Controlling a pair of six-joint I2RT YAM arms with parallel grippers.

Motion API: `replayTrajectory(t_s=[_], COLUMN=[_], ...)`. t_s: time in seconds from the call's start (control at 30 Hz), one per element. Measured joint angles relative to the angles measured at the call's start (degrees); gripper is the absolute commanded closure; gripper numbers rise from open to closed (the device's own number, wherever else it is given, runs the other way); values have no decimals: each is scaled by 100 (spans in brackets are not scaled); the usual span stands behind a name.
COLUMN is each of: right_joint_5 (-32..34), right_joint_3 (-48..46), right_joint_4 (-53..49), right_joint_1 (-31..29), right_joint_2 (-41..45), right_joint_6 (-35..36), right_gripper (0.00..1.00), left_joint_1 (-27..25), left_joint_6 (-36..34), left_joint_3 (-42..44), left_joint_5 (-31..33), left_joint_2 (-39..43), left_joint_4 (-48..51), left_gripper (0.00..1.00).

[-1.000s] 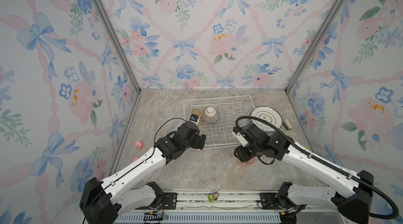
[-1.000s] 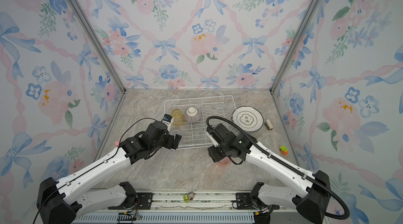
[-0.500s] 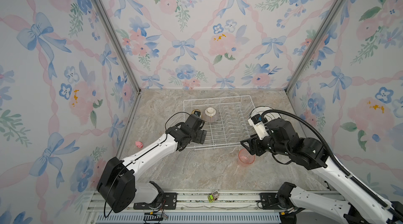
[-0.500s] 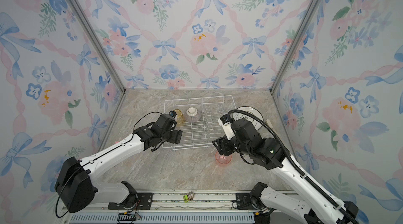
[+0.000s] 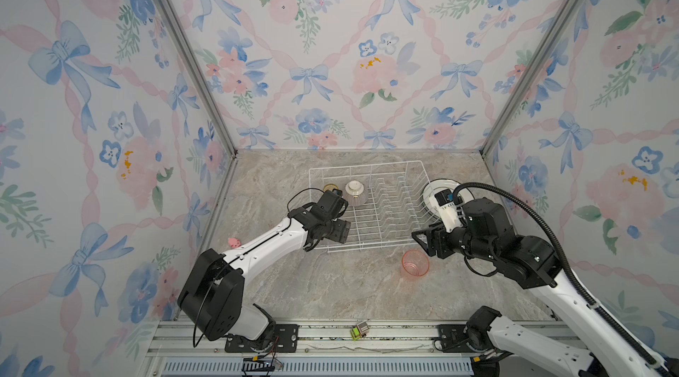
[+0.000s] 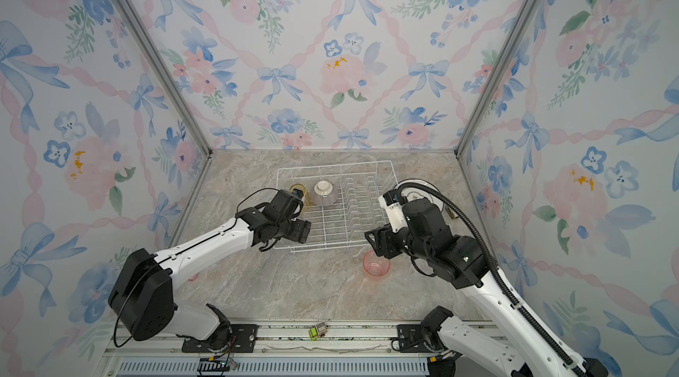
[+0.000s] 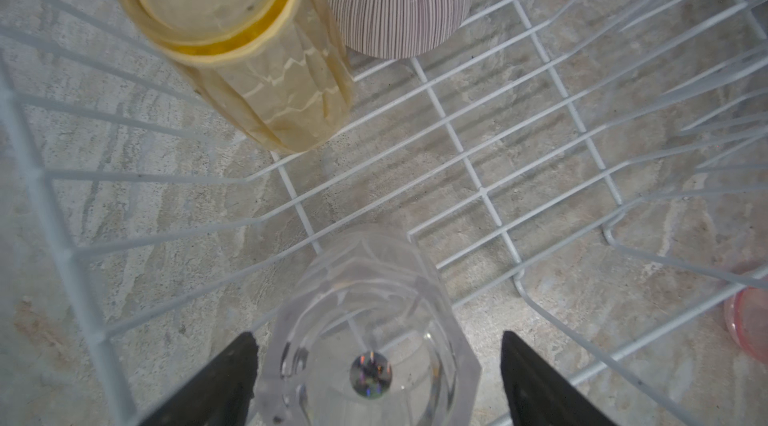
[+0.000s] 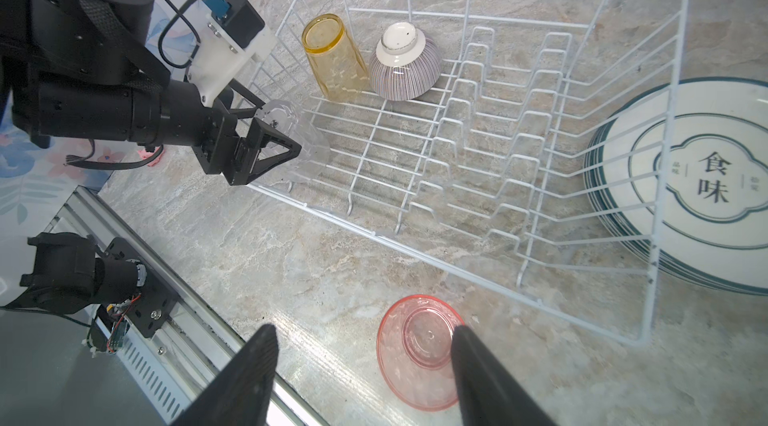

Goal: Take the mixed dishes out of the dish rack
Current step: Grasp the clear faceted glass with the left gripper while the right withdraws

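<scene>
The white wire dish rack [image 5: 367, 165] [image 6: 330, 167] holds an upturned yellow tumbler [image 8: 332, 58] [image 7: 249, 50] and, next to it, an upturned ribbed purplish bowl [image 8: 405, 67] [image 7: 395, 8]. In the rack's near left corner stands a clear tumbler [image 7: 365, 341] [image 8: 299, 141]. My left gripper [image 7: 378, 345] [image 5: 340, 233] is open around it, with a gap on one side. The pink tumbler [image 8: 419, 345] [image 5: 415, 263] stands mouth up on the table in front of the rack. My right gripper [image 8: 363, 336] [image 5: 422, 239] hangs open above it, holding nothing. Stacked white plates [image 8: 685, 187] [image 5: 441, 186] lie right of the rack.
A small pink toy [image 5: 233, 243] lies by the left wall. A little green and yellow toy [image 5: 359, 331] sits on the front rail. A small tan object [image 6: 450, 213] lies right of the plates. Upright prongs [image 8: 478, 83] fill the rack's middle.
My right gripper has lifted up and back to the right, away from the pink tumbler, which stays on the table. My left gripper has pushed into the rack's corner around the clear tumbler.
</scene>
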State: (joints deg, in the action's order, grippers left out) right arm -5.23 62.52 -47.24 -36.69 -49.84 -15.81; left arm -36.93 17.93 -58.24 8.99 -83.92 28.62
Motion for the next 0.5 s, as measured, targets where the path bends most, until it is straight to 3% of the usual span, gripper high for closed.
replayTrajectory(t_s=[0.5], right_joint_5=[-254], right_joint_3=[-103], right_joint_4=[155], right_joint_1=[225], right_joint_2=[-52], right_joint_6=[28], right_gripper=[31], left_joint_1=[22], left_joint_6=[-103], left_joint_3=[-245], left_joint_5=[-4], left_joint_2=[-372], left_joint_4=[131], left_gripper=[33])
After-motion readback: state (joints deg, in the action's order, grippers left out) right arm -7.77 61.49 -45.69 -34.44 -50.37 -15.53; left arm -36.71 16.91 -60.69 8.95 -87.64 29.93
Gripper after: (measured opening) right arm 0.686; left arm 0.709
